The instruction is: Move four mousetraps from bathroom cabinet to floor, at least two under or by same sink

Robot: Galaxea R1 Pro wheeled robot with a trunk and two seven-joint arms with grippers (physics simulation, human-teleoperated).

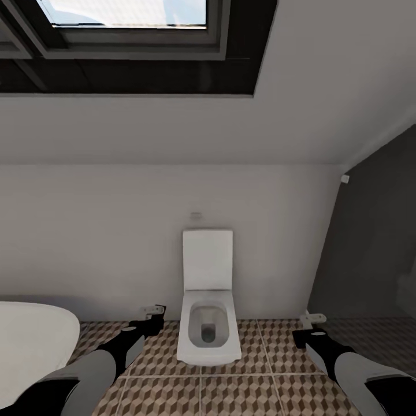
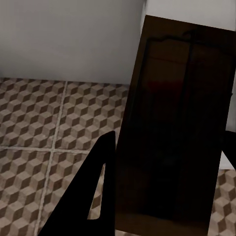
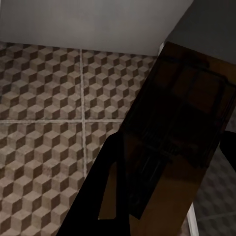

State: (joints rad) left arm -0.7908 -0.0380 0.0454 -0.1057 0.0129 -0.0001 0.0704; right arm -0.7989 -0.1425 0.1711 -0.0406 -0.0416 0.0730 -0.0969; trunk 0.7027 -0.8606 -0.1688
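Brown wooden mousetraps are clamped in both sets of jaws: one [image 2: 179, 132] in the left gripper [image 1: 155, 312], one [image 3: 172, 137] in the right gripper [image 1: 315, 319], long axes running out along the fingers. Bathroom floor [image 1: 271, 393] lies straight below, sink nowhere near yet.

I am in a bathroom: a white toilet [image 1: 208, 312] against the wall, a bathtub [image 1: 29, 341] edge beside it, cube-patterned floor tiles [image 1: 260, 393], skylight [image 1: 124, 13] overhead.
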